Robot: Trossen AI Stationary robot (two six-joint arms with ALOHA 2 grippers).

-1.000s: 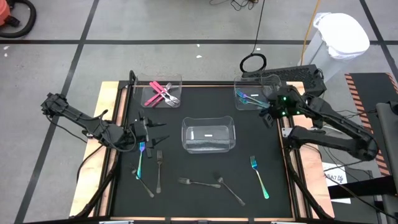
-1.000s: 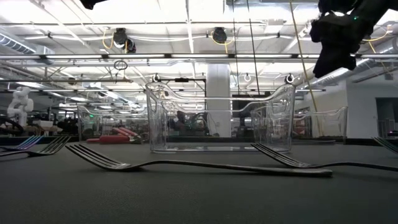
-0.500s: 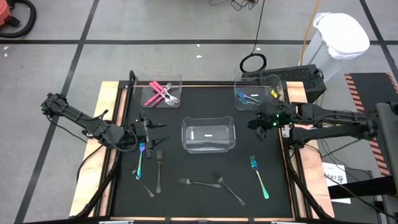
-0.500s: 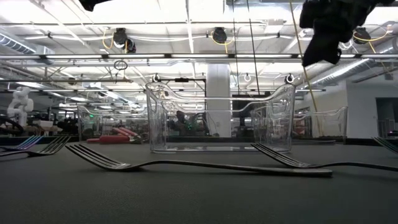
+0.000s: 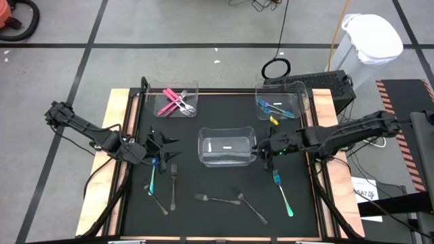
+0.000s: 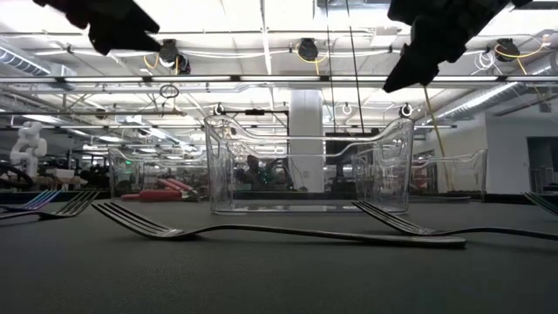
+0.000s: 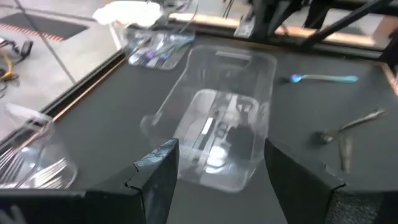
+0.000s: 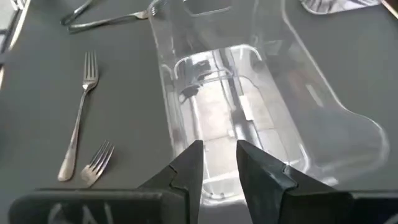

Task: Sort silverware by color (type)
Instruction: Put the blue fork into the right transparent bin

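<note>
Iridescent blue-teal forks (image 5: 282, 192) and plain grey metal forks and spoons (image 5: 224, 199) are lying loose on the black bench (image 5: 224, 217) along its near edge; pink-handled pieces (image 5: 174, 102) are resting in a clear plastic bin (image 5: 172, 90) at the far left, blue-teal ones (image 5: 274, 106) in another at the far right (image 5: 298, 88). The right claw (image 5: 265, 150) is hovering beside the clear middle bin (image 5: 226, 147), fingers narrowly parted, holding nothing. The left claw (image 5: 163, 145) is hanging wide open over a blue-teal fork (image 5: 153, 173).
</note>
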